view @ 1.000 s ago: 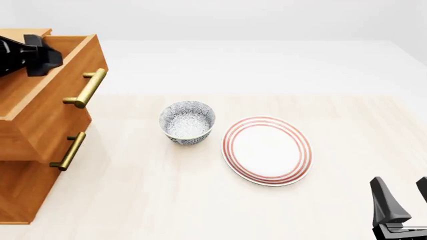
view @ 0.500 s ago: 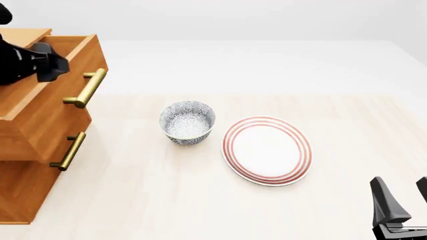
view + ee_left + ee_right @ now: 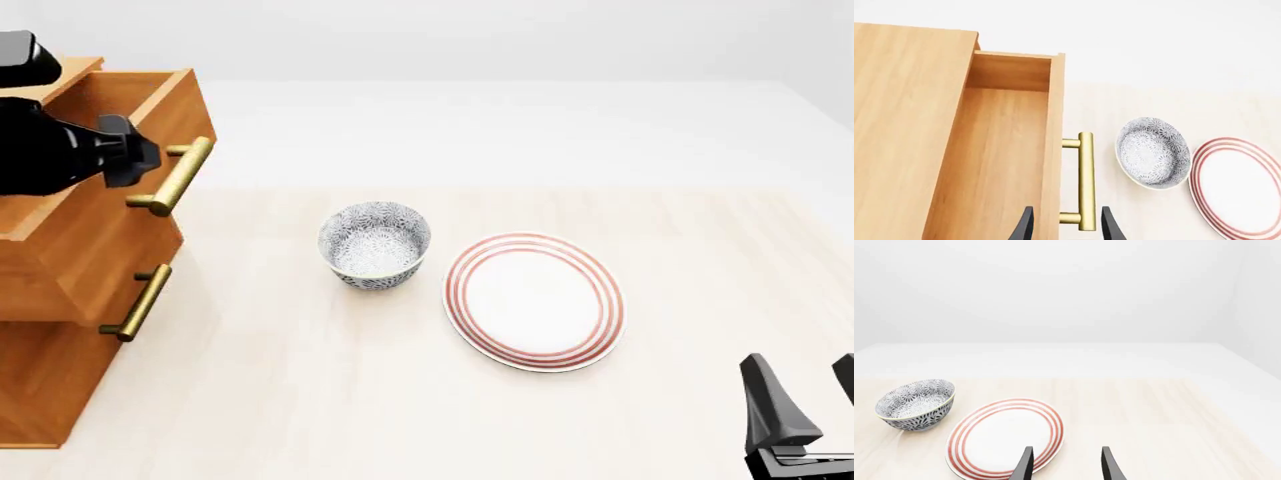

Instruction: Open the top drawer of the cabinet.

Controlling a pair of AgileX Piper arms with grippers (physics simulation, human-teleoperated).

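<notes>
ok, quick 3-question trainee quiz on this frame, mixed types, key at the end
1. True or false: the top drawer is pulled out, its inside bare.
2. Which gripper is near the brass handle? A) left gripper B) right gripper
3. What sits on the table between the cabinet and the plate?

Key: 1 true. 2 A. 3 the bowl.
</notes>
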